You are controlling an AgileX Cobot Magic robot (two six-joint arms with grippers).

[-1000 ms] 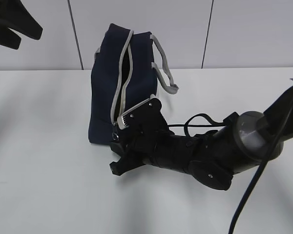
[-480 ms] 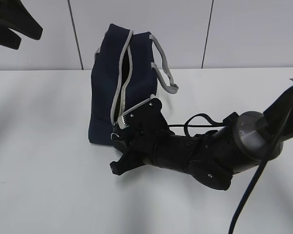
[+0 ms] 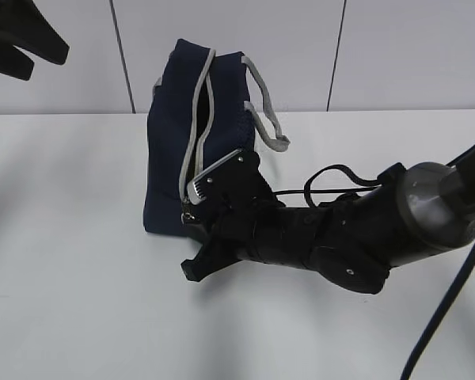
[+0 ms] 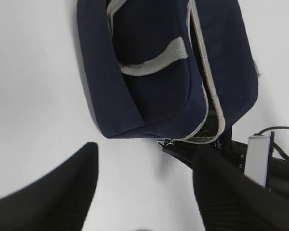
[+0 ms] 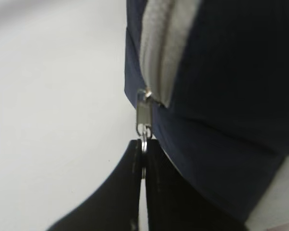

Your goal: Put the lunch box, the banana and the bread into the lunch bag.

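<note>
From the exterior view, the bag (image 3: 198,134) stands on the bench (image 3: 71,261) near its back edge, left of middle, zip partly parted along the top. The right claw (image 3: 191,212) lies low at the bag's near end. The left claw (image 3: 20,39) hangs high over the back left corner, well apart.

Left wrist view: the bag sits beyond the spread fingers (image 4: 53,192), which hold nothing.

Right wrist view: the right claw's tips are pinched together on the ring pull (image 5: 143,142) under the slider (image 5: 143,111).
</note>
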